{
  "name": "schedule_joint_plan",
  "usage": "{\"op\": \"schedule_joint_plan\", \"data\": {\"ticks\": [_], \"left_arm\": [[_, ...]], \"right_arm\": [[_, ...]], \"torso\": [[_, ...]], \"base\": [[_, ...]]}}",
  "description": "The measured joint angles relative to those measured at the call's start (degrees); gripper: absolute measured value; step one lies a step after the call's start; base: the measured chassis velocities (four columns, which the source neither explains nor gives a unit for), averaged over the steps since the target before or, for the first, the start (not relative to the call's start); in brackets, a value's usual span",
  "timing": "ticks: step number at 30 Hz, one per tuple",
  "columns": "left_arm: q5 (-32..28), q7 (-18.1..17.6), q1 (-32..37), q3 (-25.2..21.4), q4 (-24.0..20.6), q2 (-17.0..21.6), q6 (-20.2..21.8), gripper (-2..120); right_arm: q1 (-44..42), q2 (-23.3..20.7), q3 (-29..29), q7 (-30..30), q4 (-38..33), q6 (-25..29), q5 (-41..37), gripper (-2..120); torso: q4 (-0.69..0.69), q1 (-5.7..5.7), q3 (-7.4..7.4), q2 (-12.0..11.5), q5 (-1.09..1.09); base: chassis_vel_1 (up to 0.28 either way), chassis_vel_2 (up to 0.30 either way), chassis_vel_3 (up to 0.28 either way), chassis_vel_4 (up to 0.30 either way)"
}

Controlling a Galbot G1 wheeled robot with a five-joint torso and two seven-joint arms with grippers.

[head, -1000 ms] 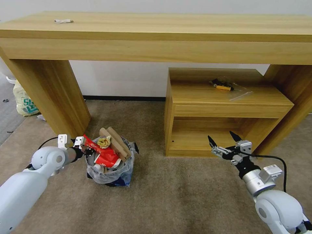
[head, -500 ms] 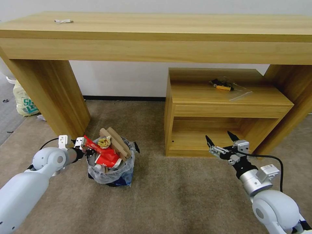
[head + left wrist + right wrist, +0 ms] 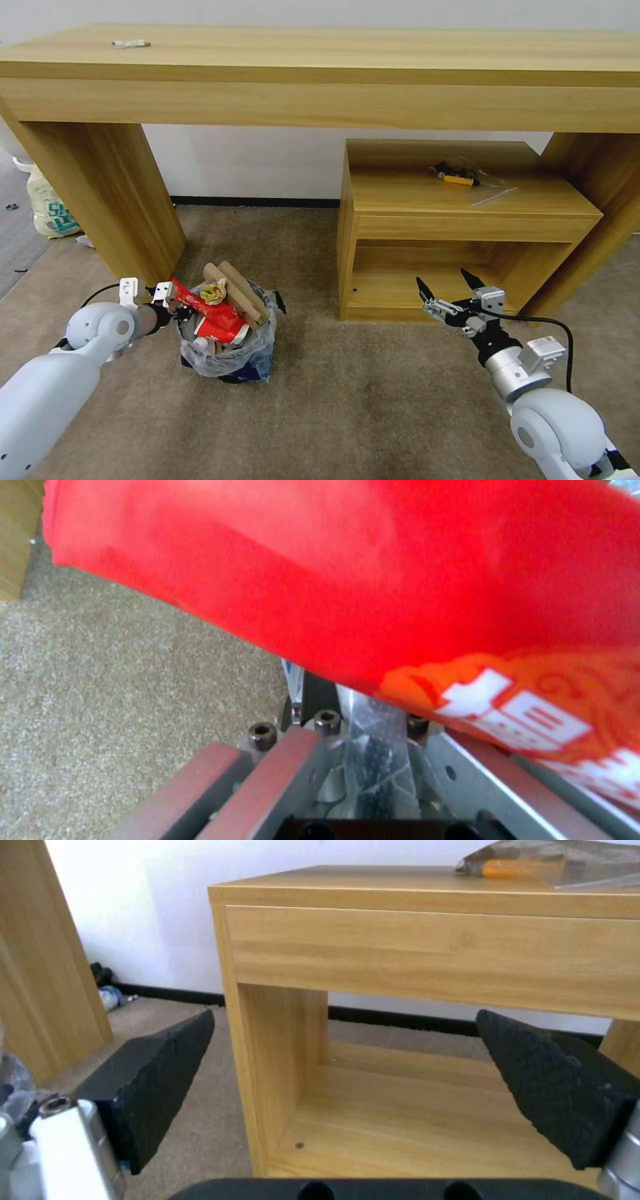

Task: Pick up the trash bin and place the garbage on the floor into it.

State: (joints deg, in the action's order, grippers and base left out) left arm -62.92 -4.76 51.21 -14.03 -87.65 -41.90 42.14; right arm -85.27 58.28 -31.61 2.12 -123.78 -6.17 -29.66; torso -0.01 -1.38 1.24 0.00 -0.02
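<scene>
Left hand (image 3: 175, 308): clenched on trash bin (image 3: 227, 347) rim.
Right hand (image 3: 448, 292): released, idle near shelf unit (image 3: 467, 220).
Advice: lift level; garbage (image 3: 223, 307) heaped high.

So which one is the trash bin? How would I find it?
Find the long wooden desk and follow its thick left leg down to the beige carpet. The trash bin stands just in front of it, a small black tub lined with crinkly plastic, piled with red wrappers and cardboard, with the left gripper at its rim.
</scene>
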Motion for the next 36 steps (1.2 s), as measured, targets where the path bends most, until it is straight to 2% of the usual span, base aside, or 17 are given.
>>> {"op": "schedule_joint_plan", "data": {"ticks": [2, 3, 6, 7, 10, 11, 14, 19, 22, 23, 26, 27, 29, 36], "left_arm": [[0.0, 0.0, -0.1, 0.0, 0.2, -0.1, 0.0, 8], [0.0, 0.0, -0.1, 0.0, 0.2, -0.1, 0.0, 8], [0.1, 0.0, -0.3, 0.0, 0.5, -0.2, 0.0, 21], [0.1, 0.0, -0.3, 0.0, 0.5, -0.2, 0.0, 21], [0.4, 0.0, -0.3, 0.0, 0.7, -0.2, 0.0, 34], [0.4, 0.0, -0.3, 0.0, 0.7, -0.2, 0.0, 34], [0.5, 0.0, -0.3, 0.0, 0.7, -0.2, 0.0, 47], [0.6, 0.0, -0.2, -0.1, 0.7, -0.2, 0.0, 53], [0.7, 0.1, 0.0, -0.3, 0.7, -0.2, 0.0, 70], [0.7, 0.1, 0.0, -0.3, 0.7, -0.2, 0.0, 70], [0.6, 1.3, 0.3, -0.9, 0.8, -0.3, 0.0, 83], [0.6, 1.3, 0.3, -0.9, 0.8, -0.3, 0.0, 83], [0.5, 1.7, 0.7, -1.4, 0.4, -0.1, 0.0, 94], [0.3, 2.0, 2.3, -2.8, -0.7, 1.1, 0.0, 100]], "right_arm": [[0.1, 0.0, 0.1, 0.1, 0.1, 0.0, 0.0, 100], [0.1, 0.0, 0.1, 0.1, 0.1, 0.0, 0.0, 100], [0.2, 0.0, 0.1, 0.1, 0.3, 0.0, 0.0, 100], [0.2, 0.0, 0.1, 0.1, 0.3, 0.0, 0.0, 100], [0.3, -0.1, 0.3, 0.1, 0.4, 0.0, -0.1, 100], [0.3, -0.1, 0.3, 0.1, 0.4, 0.0, -0.1, 100], [0.4, -0.1, 0.4, 0.1, 0.5, 0.0, -0.1, 100], [0.5, -0.1, 0.6, 0.2, 0.6, 0.0, -0.1, 100], [0.6, 0.0, 0.8, 0.2, 0.6, 0.0, -0.1, 100], [0.6, 0.0, 0.8, 0.2, 0.6, 0.0, -0.1, 100], [0.9, 0.0, 1.5, 0.2, 0.7, 0.0, -0.1, 100], [0.9, 0.0, 1.5, 0.2, 0.7, 0.0, -0.1, 100], [1.3, 0.0, 2.0, 0.4, 0.7, 0.0, 0.0, 100], [1.3, 0.2, 2.7, 0.6, 0.7, 0.0, 0.1, 100]], "torso": [[0.0, 0.0, 0.0, 0.0, -0.01], [0.0, 0.0, 0.0, 0.0, -0.01], [0.0, 0.0, 0.0, 0.0, -0.01], [0.0, 0.0, 0.0, 0.0, -0.01], [0.0, 0.0, 0.0, 0.0, 0.0], [0.0, 0.0, 0.0, 0.0, 0.0], [0.0, 0.0, 0.0, 0.0, 0.0], [0.0, 0.0, 0.0, 0.0, 0.0], [0.0, 0.0, 0.0, 0.0, 0.0], [0.0, 0.0, 0.0, 0.0, 0.0], [0.0, 0.0, 0.0, 0.0, 0.0], [0.0, 0.0, 0.0, 0.0, 0.0], [0.0, 0.0, 0.0, 0.0, -0.01], [0.0, 0.0, 0.0, 0.0, 0.0]], "base": [[0.0, 0.0, 0.0, 0.0], [0.0, 0.0, 0.0, 0.0], [0.0, 0.0, 0.0, 0.0], [0.0, 0.0, 0.0, 0.0], [0.0, 0.0, 0.0, 0.0], [0.0, 0.0, 0.0, 0.0], [0.0, 0.0, 0.0, 0.0], [0.0, 0.0, 0.0, 0.0], [0.0, 0.0, 0.0, 0.0], [0.0, 0.0, 0.0, 0.0], [0.0, 0.0, 0.0, 0.0], [0.0, 0.0, 0.0, 0.0], [0.0, 0.0, 0.0, 0.0], [0.0, 0.0, 0.0, 0.0]]}}
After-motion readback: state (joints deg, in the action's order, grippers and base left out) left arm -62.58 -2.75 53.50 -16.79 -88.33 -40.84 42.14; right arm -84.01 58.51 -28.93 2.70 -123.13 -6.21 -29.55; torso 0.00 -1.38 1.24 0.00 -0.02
